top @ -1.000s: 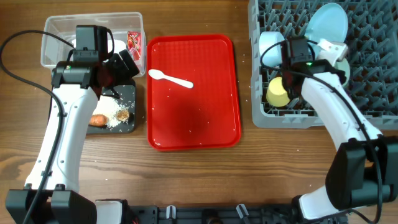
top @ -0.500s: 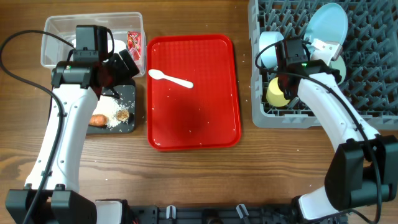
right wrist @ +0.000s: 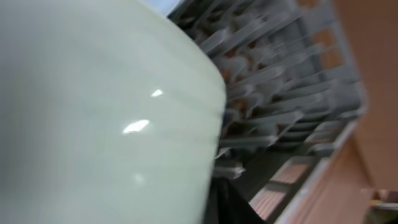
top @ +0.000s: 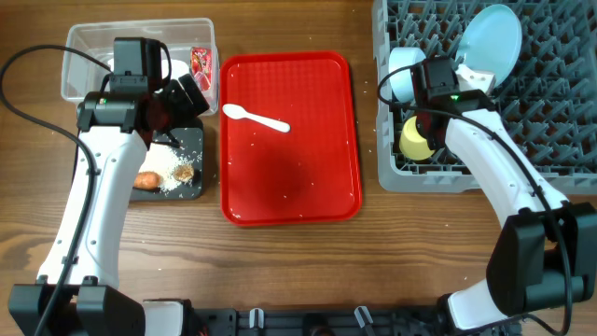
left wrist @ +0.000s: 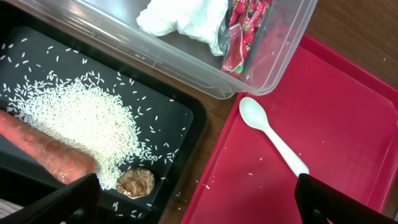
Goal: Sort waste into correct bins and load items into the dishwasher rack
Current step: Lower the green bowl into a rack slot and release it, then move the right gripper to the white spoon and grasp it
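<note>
The mint-green bowl (right wrist: pixel 93 124) fills the right wrist view, blurred.

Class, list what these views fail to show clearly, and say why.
1. Mint-green bowl: right wrist view, too close and blurred.
2. Right gripper: overhead, its own wrist hides the fingers, so open or shut is unclear.
3. Crumpled napkin: left wrist view, cut off by the top edge.

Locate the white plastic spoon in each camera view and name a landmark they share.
Overhead: white plastic spoon lies upper centre-left, on the red tray.
Left wrist: spoon right of centre, near the tray's corner.
Right wrist: not in it; a mint-green bowl fills the frame.
Shared landmark: the red tray, in overhead and left wrist only.
</note>
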Available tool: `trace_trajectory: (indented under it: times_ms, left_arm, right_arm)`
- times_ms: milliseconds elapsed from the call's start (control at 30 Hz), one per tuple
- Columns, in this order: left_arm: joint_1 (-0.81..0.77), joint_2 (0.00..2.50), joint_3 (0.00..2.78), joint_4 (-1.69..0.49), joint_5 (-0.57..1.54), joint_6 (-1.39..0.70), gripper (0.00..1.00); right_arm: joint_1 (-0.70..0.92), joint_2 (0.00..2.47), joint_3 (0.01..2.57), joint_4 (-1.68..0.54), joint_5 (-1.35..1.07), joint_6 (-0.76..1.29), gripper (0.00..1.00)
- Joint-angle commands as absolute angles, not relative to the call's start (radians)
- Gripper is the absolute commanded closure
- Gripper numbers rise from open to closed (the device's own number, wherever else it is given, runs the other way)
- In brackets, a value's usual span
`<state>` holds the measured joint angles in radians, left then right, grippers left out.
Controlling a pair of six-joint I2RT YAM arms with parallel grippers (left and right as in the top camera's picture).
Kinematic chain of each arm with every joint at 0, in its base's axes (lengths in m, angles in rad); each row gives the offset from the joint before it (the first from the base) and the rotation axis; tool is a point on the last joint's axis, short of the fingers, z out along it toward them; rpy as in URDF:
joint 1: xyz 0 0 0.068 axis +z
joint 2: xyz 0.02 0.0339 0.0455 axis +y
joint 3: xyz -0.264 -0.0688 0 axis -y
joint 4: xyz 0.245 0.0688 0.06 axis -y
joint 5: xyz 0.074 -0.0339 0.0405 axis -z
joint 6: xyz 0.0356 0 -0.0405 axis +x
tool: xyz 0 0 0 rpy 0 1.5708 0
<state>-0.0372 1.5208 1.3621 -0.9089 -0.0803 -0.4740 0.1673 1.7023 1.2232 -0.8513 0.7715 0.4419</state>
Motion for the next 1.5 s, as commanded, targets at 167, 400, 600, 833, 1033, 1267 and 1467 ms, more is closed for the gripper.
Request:
trace_trajectory:
  times_ms: [167,400,600,833,1033,1267,1467]
  left_arm:
    - [-0.037,1.526,1.356,-0.906,-0.079,-0.479,0.0]
    - [-0.037,1.526,1.356,-0.905,-0.079,-0.479,0.0]
    - [-0.037,1.527,1.356,-0.905,-0.079,-0.479,0.0]
    - [-0.037,1.527,1.356,-0.9,-0.079,-0.479,0.0]
    - [-0.037,1.527,1.356,-0.891,-0.079,-0.479,0.0]
    - [-0.037,1.528,1.356,-0.894,-0.078,-0.479,0.0]
    - [-0.046,1.528,1.356,-0.896,-0.044,-0.451,0.0]
  right_arm:
    - [0.173,1.718,1.217,-0.871,0.534,0.444,0.64]
    - [0.173,1.67,1.227,-0.879,0.513,0.444,0.29]
    - [0.173,1.548,1.249,-0.877,0.48,0.391,0.09]
    - [0.173,1.449,1.251,-0.881,0.466,0.365,0.05]
    - [0.173,1.426,1.251,-0.863,0.323,0.317,0.05]
    - [0.173,1.339,1.251,-0.756,-0.095,0.12,0.15]
    - [0.176,1.299,1.251,-0.618,-0.378,0.174,0.31]
